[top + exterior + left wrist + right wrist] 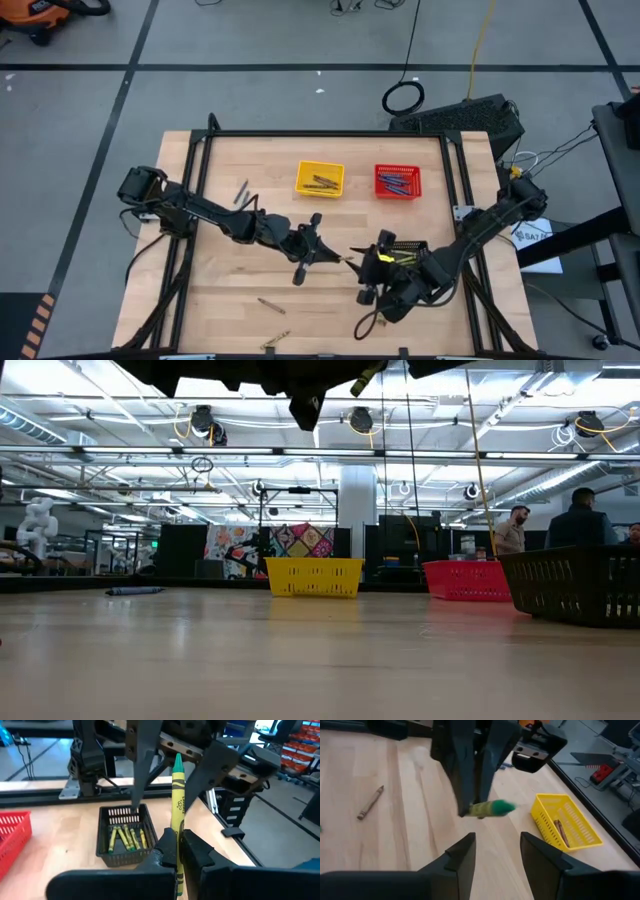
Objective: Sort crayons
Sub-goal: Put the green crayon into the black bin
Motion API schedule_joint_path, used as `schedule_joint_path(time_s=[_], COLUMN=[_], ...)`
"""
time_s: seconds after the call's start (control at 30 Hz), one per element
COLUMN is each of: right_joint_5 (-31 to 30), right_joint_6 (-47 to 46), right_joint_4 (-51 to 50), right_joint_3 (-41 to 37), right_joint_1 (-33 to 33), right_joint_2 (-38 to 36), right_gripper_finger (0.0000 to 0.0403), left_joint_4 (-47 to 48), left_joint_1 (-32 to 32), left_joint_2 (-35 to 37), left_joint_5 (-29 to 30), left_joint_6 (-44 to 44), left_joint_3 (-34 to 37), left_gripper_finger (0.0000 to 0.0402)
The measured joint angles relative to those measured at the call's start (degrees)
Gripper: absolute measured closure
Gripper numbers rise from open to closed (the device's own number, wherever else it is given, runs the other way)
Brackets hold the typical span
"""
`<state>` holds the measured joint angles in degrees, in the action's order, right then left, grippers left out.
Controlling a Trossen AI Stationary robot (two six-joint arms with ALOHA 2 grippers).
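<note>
The left gripper (176,851) is clamped on a yellow-green crayon with a green tip (178,802), which stands up past its dark fingers (164,847); in the high view this gripper (336,257) sits over the middle of the wooden tabletop (220,290), slightly toward the near edge. The right gripper (496,851) faces it with its jaws partly open and nothing between them, the crayon's green tip (492,808) just ahead of the gap. From above, the right gripper (362,263) is just beside the left one, toward the near right corner.

Below the two, a black square mesh basket (122,836) holds several yellow-green crayons (126,838) lying side by side. Near the far edge, a yellow square mesh basket (320,179) holds brown crayons (323,182), and a red square mesh basket (398,182) just to its right holds blue-purple crayons (398,185).

Loose on the tabletop, two dark crayons (241,192) lie left of the yellow basket, a brown crayon (271,306) lies toward the near edge, and a yellow-olive crayon (276,342) lies at that near edge.
</note>
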<state>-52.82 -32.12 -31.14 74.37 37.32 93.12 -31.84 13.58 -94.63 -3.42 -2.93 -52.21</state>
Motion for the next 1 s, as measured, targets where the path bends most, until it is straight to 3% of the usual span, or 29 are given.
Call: schedule_joint_path(time_s=[0.7, 0.83, 1.0], right_joint_5=[-1.36, -0.86, 0.39], right_joint_6=[9.34, 11.05, 11.19], right_joint_4=[10.36, 11.24, 11.2], right_joint_3=[0.0, 0.0, 0.0], right_joint_1=[0.15, 0.15, -0.18], right_joint_2=[0.0, 0.0, 0.0], right_gripper_finger=[0.0266, 0.0294, 0.0358], left_joint_4=[-0.25, -0.23, 0.04], left_joint_1=[-0.04, -0.04, -0.01], left_joint_2=[0.0, -0.02, -0.02], left_joint_5=[-1.03, -1.03, -1.11], left_joint_6=[0.4, 0.42, 0.92], left_joint_3=[-0.02, -0.02, -0.02], left_gripper_finger=[0.0401, 0.0401, 0.0401])
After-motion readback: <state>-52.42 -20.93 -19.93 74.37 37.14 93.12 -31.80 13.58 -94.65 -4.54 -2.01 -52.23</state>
